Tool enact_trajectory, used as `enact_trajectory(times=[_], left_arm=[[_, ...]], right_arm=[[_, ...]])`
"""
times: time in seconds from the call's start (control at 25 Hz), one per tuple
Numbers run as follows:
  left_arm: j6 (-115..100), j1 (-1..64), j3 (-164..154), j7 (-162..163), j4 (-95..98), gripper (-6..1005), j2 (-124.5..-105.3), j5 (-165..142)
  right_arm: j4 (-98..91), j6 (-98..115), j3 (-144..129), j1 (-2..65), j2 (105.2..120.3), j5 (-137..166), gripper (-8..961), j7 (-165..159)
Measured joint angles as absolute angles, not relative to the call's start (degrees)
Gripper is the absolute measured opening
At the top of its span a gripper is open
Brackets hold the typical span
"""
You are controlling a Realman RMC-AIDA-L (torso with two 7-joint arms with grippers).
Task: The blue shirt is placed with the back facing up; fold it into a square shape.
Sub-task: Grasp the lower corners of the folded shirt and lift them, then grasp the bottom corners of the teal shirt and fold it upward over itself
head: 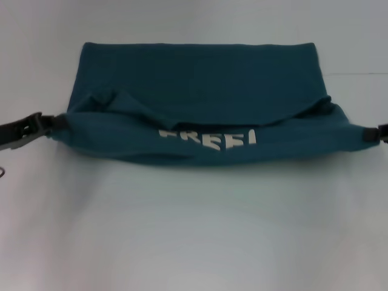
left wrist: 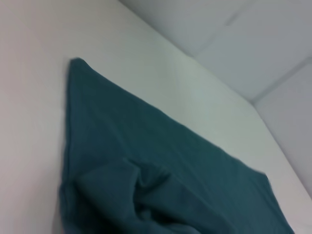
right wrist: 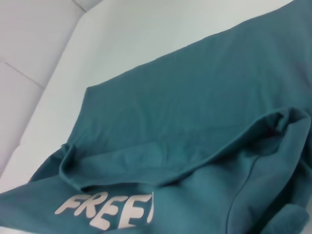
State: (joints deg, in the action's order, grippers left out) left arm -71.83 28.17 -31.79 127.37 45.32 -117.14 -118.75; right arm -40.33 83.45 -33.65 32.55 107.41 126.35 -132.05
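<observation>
The blue shirt [head: 200, 91] lies across the middle of the counter [head: 194, 230], its far part flat on the surface. Its near edge is raised and turned back toward the far side, so the FREE! lettering [head: 209, 139] sits along the near fold, facing the robot. The left pincer [head: 51, 123] is at the shirt's left near corner, touching the cloth. The right pincer [head: 377, 133] is at the right near corner, likewise at the cloth's edge.

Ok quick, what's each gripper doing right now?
Left gripper: shut on the blue shirt, at its left edge.
Right gripper: shut on the shirt's right edge.
</observation>
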Motion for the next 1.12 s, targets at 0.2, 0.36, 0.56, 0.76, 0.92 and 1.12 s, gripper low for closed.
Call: enact_trajectory(times=[0.2, 0.36, 0.56, 0.76, 0.92, 1.12], left_arm=[[-89.7, 24.8, -27.4, 127.8, 52.6, 15, -115.76, -124.7], [-98.9, 24.4, -22.3, 128.0, 54.2, 15, -114.74, -129.8], [-109.7, 23.8, -18.3, 127.7, 55.8, 15, -113.66, -137.7], [-113.8, 23.5, -18.4, 127.0, 56.8, 15, -113.63, -143.1], [-115.0, 23.8, -18.7, 126.8, 57.2, 15, -113.54, -146.1], [-116.8, 26.3, -14.4, 127.4, 57.7, 15, -111.95, -145.2]], right_arm=[[-41.0, 90.5, -33.7, 30.1, 106.25, 128.4, 61, -132.6], [-41.0, 95.2, -33.6, 28.5, 105.98, 131.3, 60, -132.7], [-41.2, 100.9, -33.7, 26.7, 106.1, 134.5, 62, -131.6], [-41.6, 106.9, -32.5, 25.1, 106.02, 134.5, 71, -129.2], [-41.7, 109.4, -31.9, 24.4, 105.94, 134.5, 79, -128.0], [-41.8, 111.1, -26.2, 25.2, 105.33, 133.6, 88, -126.5]])
